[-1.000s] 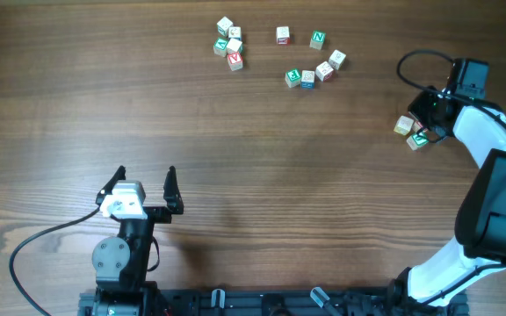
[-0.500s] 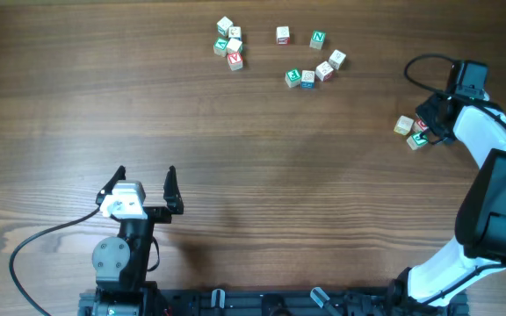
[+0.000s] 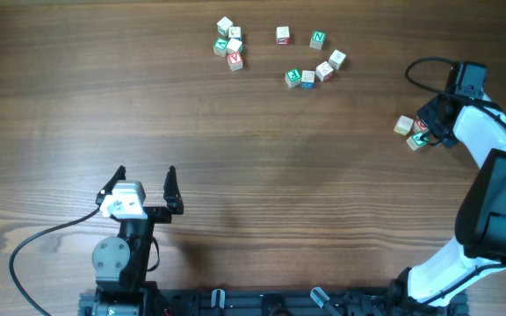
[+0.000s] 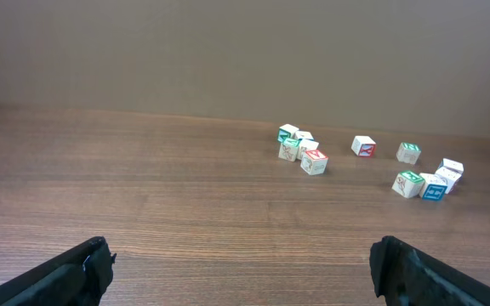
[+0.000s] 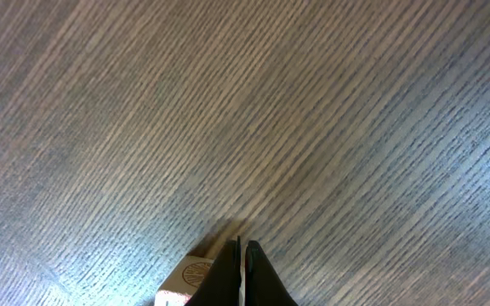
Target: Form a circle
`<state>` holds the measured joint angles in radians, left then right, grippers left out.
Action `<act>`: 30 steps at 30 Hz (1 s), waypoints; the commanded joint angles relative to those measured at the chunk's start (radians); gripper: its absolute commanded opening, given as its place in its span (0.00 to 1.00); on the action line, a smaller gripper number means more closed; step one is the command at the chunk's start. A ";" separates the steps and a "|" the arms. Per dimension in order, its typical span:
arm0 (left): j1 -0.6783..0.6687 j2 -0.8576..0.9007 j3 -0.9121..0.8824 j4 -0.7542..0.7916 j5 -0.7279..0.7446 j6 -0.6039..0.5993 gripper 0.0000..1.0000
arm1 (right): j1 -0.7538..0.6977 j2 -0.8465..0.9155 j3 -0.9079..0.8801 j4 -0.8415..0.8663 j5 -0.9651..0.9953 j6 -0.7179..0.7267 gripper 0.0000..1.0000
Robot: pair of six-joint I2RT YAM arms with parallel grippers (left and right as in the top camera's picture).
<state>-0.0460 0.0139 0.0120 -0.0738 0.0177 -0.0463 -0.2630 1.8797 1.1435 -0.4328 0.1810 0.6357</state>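
Note:
Small lettered wooden blocks lie on the table. A tight cluster [image 3: 228, 44] sits at the far left, and a loose arc runs from a red-marked block [image 3: 282, 34] past a green one [image 3: 318, 39] down to a green-topped block [image 3: 292, 77]. Three more blocks [image 3: 403, 125] [image 3: 418, 140] lie together at the right. My right gripper [image 3: 424, 127] is shut with nothing in it, its tips down between those blocks; in the right wrist view the right gripper [image 5: 241, 255] touches a pale block [image 5: 185, 280] on its left. My left gripper [image 3: 146, 186] stands open near the front, far from the blocks [image 4: 300, 149].
The wooden table [image 3: 262, 158] stretches bare between the front and the far blocks. A black cable [image 3: 424, 63] loops by the right arm, and another cable [image 3: 42, 241] trails left from the left arm's base.
The right arm drew back slightly to the right over the first half second, nudging the green block a little. Nothing has moved since then. The left arm stayed still.

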 commanded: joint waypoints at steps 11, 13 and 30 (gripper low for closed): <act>-0.005 -0.008 -0.006 -0.001 0.016 -0.006 1.00 | 0.001 0.010 0.016 -0.080 0.126 0.079 0.05; -0.005 -0.008 -0.006 -0.001 0.016 -0.006 1.00 | 0.002 0.010 0.016 -0.119 0.113 0.079 0.04; -0.005 -0.008 -0.006 -0.001 0.016 -0.006 1.00 | 0.002 0.010 0.016 -0.247 -0.103 0.102 0.04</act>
<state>-0.0460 0.0139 0.0124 -0.0738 0.0177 -0.0463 -0.2630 1.8797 1.1461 -0.6785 0.1390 0.7185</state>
